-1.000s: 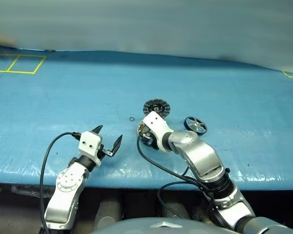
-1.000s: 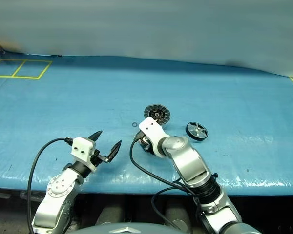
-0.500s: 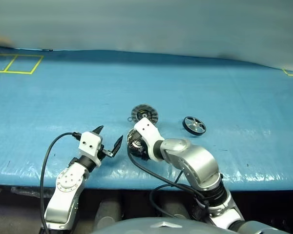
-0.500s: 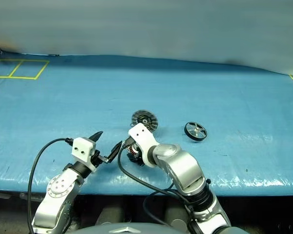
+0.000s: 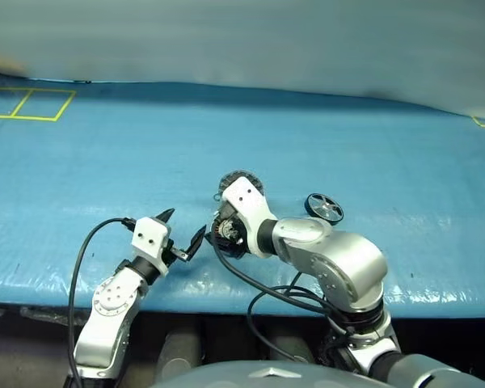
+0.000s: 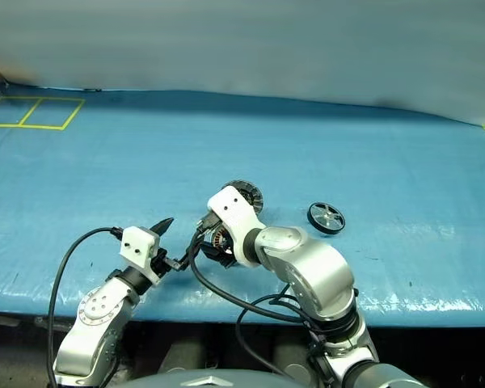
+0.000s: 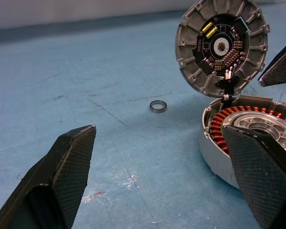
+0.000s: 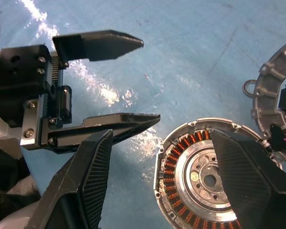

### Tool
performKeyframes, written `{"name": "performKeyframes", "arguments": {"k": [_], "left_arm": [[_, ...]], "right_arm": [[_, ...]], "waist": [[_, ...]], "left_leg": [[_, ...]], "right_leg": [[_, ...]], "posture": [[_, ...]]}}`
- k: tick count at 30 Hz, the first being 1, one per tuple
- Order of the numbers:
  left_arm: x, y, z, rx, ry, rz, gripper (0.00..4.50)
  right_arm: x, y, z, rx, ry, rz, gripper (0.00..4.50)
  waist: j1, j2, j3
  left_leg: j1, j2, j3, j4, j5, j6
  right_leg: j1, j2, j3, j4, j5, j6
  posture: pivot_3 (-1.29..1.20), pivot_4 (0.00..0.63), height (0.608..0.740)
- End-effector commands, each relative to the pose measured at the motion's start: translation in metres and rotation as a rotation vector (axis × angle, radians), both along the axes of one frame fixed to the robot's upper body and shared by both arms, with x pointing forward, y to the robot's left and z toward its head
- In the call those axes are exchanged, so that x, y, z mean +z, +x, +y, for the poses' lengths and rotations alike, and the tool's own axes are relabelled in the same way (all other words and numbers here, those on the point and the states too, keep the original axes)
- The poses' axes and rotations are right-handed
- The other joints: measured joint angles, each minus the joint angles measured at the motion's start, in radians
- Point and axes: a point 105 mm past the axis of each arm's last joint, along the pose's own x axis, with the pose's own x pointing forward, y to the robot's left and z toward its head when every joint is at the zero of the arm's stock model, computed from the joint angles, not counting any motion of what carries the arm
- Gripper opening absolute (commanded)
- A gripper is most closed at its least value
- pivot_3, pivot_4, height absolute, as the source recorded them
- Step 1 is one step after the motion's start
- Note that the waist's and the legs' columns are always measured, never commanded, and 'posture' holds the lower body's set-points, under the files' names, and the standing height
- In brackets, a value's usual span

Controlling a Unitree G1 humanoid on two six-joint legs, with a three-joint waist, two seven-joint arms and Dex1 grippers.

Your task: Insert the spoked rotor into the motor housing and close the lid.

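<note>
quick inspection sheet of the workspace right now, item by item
surface: blue sheet, wrinkled, yellow tape squares at far left corner
job's things: motor housing open, copper windings showing, no rotor in it; lid tilted up, joined to the housing; spoked rotor lying apart on the robot's right
clutter: small metal ring loose near the lid
grippers: left tool open, empty, beside the housing; right tool open over the housing
cables: black cable looping off each wrist
surroundings: pale backdrop behind table
</note>
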Motion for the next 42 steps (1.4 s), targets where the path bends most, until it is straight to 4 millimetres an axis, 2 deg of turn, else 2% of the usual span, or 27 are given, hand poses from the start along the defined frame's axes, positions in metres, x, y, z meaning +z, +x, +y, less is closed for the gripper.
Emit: {"name": "performKeyframes", "arguments": {"k": [1, 6, 10, 13, 15, 19, 24, 34, 37, 42], "left_arm": [[0.015, 0.003, 0.006, -0.021, -0.019, -0.020, 4.50], [0.012, 0.016, 0.027, -0.026, 0.025, 0.001, 4.50], [0.015, 0.037, 0.046, 0.007, 0.055, -0.027, 4.50], [0.015, 0.054, 0.049, -0.005, 0.059, -0.043, 4.50], [0.018, 0.073, 0.048, 0.014, 0.063, -0.075, 4.50], [0.018, 0.094, 0.031, -0.060, 0.073, -0.091, 4.50], [0.016, 0.109, 0.012, -0.201, 0.093, -0.042, 4.50], [0.016, 0.134, -0.019, -0.318, 0.074, 0.033, 4.50], [0.014, 0.135, -0.035, -0.366, 0.078, 0.045, 4.50], [0.003, 0.138, -0.047, -0.385, 0.147, 0.054, 4.50]], "right_arm": [[0.013, -0.004, -0.011, 0.009, 0.117, -0.064, 3.44], [0.001, -0.001, -0.041, -0.053, 0.143, -0.260, 3.44], [-0.018, 0.004, -0.061, -0.190, 0.179, -0.297, 3.44], [-0.025, 0.000, -0.068, -0.210, 0.222, -0.387, 3.44], [-0.043, -0.005, -0.071, -0.214, 0.212, -0.401, 3.44], [-0.065, -0.007, -0.079, -0.302, 0.201, -0.416, 3.44], [-0.073, -0.010, -0.080, -0.348, 0.243, -0.420, 3.44], [-0.070, -0.012, -0.083, -0.399, 0.286, -0.411, 3.44], [-0.070, -0.012, -0.086, -0.408, 0.270, -0.429, 3.44], [-0.071, -0.013, -0.086, -0.414, 0.263, -0.432, 3.44]], "waist": [[0.001, 0.000, 0.000], [0.010, 0.000, 0.001], [0.007, -0.002, 0.003], [0.014, -0.003, 0.004], [0.021, -0.004, 0.004], [0.021, -0.006, 0.007], [0.015, -0.007, 0.008], [0.019, -0.007, 0.008], [0.019, -0.007, 0.008], [0.018, -0.007, 0.008]], "left_leg": [[0.000, 0.000, 0.000, 0.000, 0.000, 0.000], [0.000, -0.002, -0.001, 0.000, 0.000, 0.000], [0.001, -0.002, -0.001, 0.000, 0.001, -0.001], [0.002, 0.000, -0.001, 0.001, 0.002, -0.002], [0.002, 0.000, -0.002, 0.002, 0.002, -0.002], [0.001, -0.001, -0.003, 0.007, 0.001, -0.001], [0.001, 0.004, -0.001, 0.011, 0.000, 0.000], [-0.001, 0.004, -0.001, 0.013, 0.001, 0.000], [-0.003, 0.004, -0.001, 0.014, 0.001, 0.000], [-0.004, 0.003, -0.001, 0.014, 0.001, 0.000]], "right_leg": [[0.000, 0.000, 0.000, 0.000, 0.000, 0.000], [0.001, 0.000, 0.000, -0.001, -0.001, 0.003], [0.003, 0.002, 0.001, 0.000, -0.002, 0.004], [0.003, 0.004, 0.001, 0.000, -0.001, 0.005], [0.003, 0.005, 0.001, 0.000, -0.001, 0.005], [0.005, 0.006, 0.001, 0.000, -0.001, 0.006], [0.006, 0.007, 0.002, 0.001, 0.000, 0.008], [0.007, 0.009, 0.004, 0.002, 0.000, 0.008], [0.007, 0.010, 0.005, 0.003, 0.001, 0.008], [0.007, 0.011, 0.006, 0.003, 0.001, 0.009]], "posture": [[0.00, 0.150, 0.740], [0.00, 0.150, 0.740], [0.00, 0.150, 0.740], [0.00, 0.150, 0.740], [0.00, 0.150, 0.740], [0.00, 0.150, 0.740], [0.00, 0.150, 0.740], [0.00, 0.150, 0.740], [0.00, 0.150, 0.740], [0.00, 0.150, 0.740]]}}
